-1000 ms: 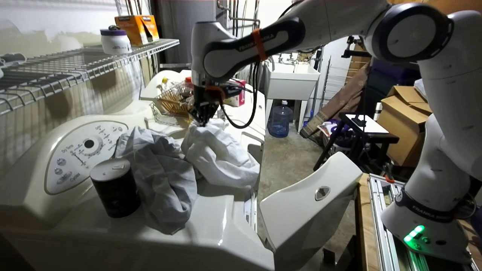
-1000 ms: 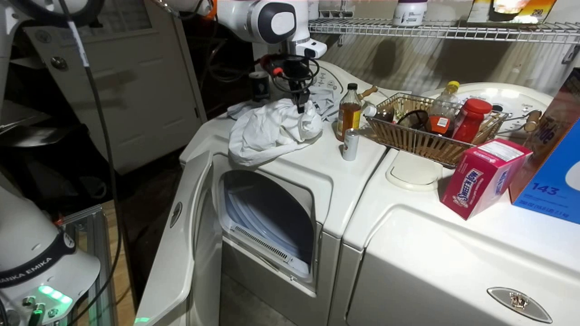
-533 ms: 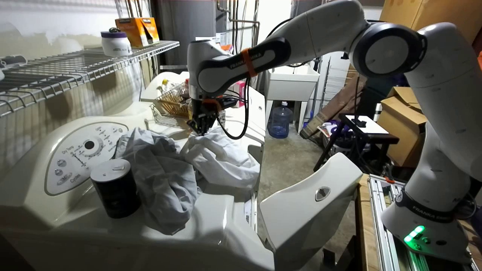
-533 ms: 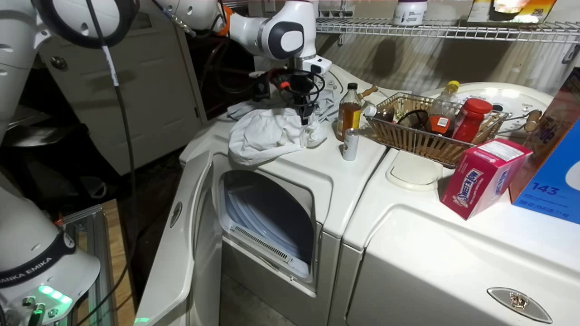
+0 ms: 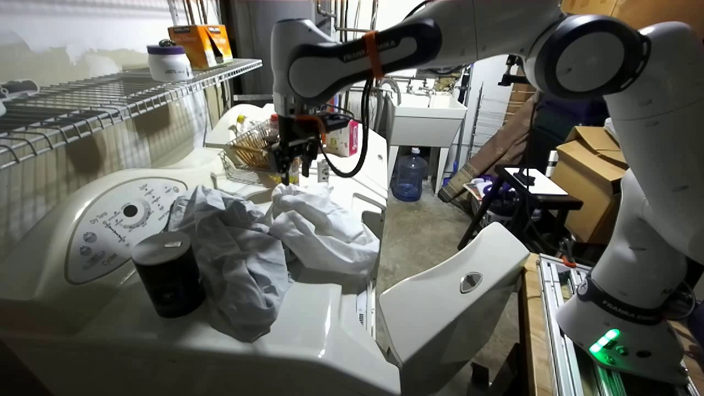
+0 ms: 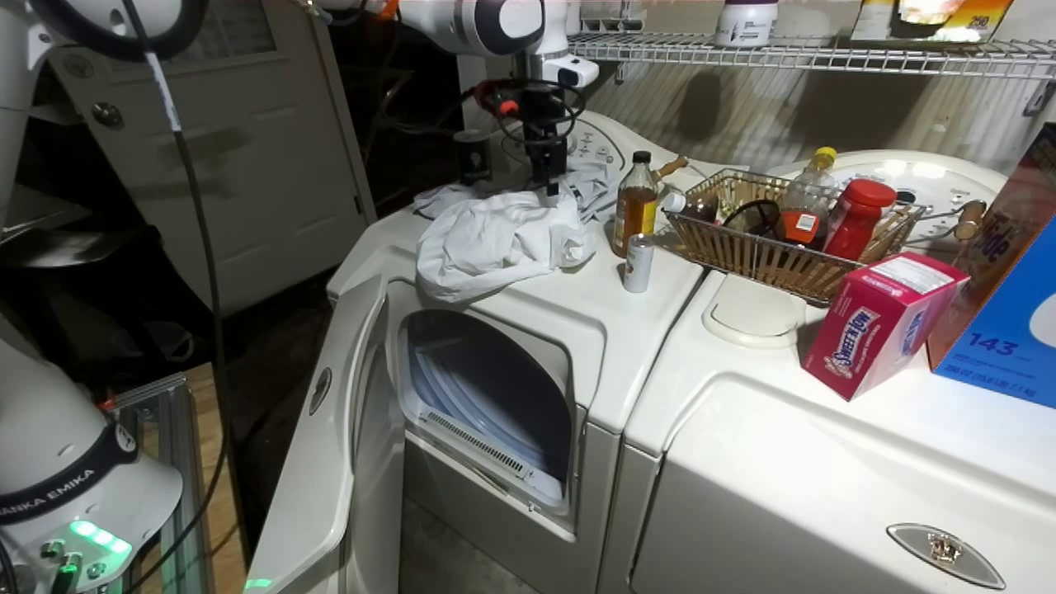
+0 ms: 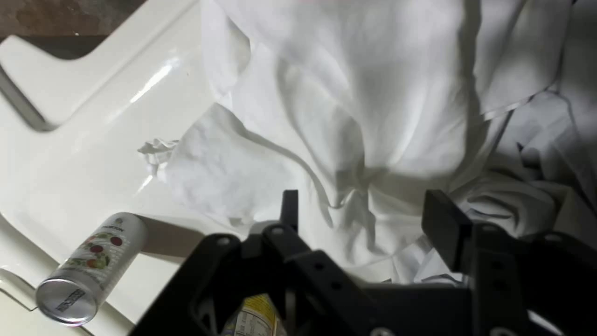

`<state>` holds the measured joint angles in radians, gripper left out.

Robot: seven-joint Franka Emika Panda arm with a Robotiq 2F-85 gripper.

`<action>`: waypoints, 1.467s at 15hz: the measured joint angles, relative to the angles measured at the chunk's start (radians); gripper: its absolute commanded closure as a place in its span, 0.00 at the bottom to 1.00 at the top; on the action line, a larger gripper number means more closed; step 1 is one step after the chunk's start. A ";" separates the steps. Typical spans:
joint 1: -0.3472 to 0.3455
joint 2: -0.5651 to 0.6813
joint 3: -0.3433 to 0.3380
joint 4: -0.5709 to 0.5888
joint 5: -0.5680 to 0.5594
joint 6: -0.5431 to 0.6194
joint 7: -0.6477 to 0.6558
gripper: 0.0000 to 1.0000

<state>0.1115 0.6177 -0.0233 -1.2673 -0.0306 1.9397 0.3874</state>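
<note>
A white cloth (image 5: 330, 236) is bunched on top of a dryer (image 5: 308, 311), where its weight is borne by the broad flat surface and one side is spread out to the front edge. Just over it the claw (image 7: 362, 200) is held with its fingers well apart and nothing pinched between them, so the folds seem to be kept in shape by their own weight; whether the cloth is brushed by a fingertip cannot be told. Beside it a grey cloth (image 5: 236, 275) is laid, apparently propped at the back by the control panel (image 5: 126, 225), and next to that a black tub (image 5: 168, 280) is stood on its flat base. Away from the grey cloth, an amber bottle (image 6: 635, 206) and a small can (image 6: 638, 264) are stood upright near the white cloth, and farther along several bottles (image 6: 862, 219) are gathered by a basket (image 6: 742, 256). In front, the door (image 6: 318, 437) is swung open, so the opening (image 6: 495, 355) is left uncovered.
</note>
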 measured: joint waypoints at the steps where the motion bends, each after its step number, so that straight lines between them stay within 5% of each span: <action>1: 0.003 -0.024 0.003 -0.003 0.000 -0.041 0.000 0.00; 9: -0.019 -0.127 0.037 -0.179 0.091 -0.324 -0.092 0.00; 16: -0.053 -0.122 0.036 -0.271 0.094 -0.300 -0.173 0.00; 22: -0.036 -0.084 0.086 -0.282 0.071 -0.305 -0.418 0.00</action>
<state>0.0752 0.5338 0.0629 -1.5496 0.0402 1.6342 -0.0305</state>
